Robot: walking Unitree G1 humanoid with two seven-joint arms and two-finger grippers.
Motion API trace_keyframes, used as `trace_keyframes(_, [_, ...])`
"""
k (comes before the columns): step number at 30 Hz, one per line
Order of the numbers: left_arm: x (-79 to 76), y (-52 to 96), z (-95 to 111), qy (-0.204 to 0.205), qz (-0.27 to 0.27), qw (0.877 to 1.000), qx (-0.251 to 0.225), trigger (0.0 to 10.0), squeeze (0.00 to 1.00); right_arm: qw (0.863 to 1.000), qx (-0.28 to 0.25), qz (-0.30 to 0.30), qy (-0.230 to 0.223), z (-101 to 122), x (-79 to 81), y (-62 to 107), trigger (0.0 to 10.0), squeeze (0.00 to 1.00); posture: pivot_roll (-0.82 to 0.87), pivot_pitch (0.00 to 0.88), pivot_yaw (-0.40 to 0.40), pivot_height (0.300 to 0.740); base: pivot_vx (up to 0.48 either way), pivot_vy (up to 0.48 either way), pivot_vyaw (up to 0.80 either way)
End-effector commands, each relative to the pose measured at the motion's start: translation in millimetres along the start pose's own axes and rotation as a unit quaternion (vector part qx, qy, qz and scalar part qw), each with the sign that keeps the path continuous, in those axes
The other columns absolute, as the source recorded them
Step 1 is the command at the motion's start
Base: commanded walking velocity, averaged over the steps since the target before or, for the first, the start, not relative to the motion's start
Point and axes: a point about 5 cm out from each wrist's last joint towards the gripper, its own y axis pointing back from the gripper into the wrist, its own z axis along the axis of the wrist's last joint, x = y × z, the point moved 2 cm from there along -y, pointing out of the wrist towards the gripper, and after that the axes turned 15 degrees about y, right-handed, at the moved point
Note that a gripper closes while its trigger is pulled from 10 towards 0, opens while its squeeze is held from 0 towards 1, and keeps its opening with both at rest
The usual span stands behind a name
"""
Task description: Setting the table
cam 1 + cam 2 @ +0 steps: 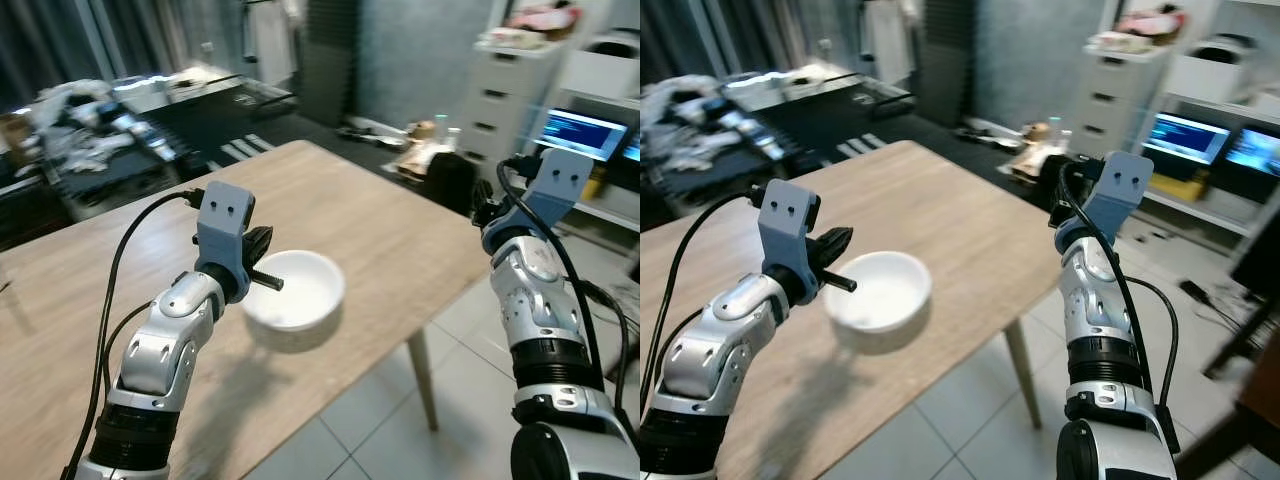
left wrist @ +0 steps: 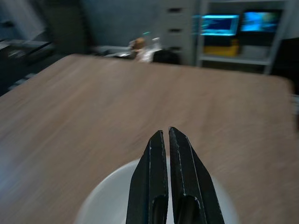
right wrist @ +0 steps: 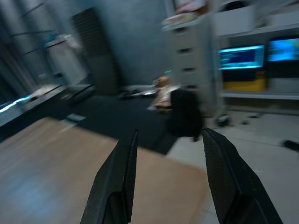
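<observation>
On your left, the left gripper [image 2: 166,140] has its black fingers pressed together, holding nothing, above the white bowl [image 1: 297,290], which sits over the wooden tabletop [image 1: 380,220] close to its near edge, casting a shadow on the wood below; you cannot tell whether it touches the surface. To your right, the right gripper [image 3: 170,144] is raised off the tabletop's right corner, above the tiled floor [image 1: 470,340], its fingers spread wide apart and holding nothing.
</observation>
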Motion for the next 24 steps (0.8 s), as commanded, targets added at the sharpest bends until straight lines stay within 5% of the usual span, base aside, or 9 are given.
trace_keyframes(1, [4.7,-0.8,-3.1,-0.002,0.014,1.0,0.011,10.0,0.0,1.0,0.004,0.001,-0.004,-1.9,2.4,1.1,10.0,0.0,0.06,0.064,0.138,0.74,0.0,0.0,-0.8])
trace_keyframes(24, [4.5,-2.6,-4.1,-0.002,0.02,1.0,0.014,10.0,0.0,1.0,0.009,0.007,-0.006,-4.4,8.6,2.3,10.0,0.0,0.06,0.056,0.138,0.74,0.0,0.0,-0.8])
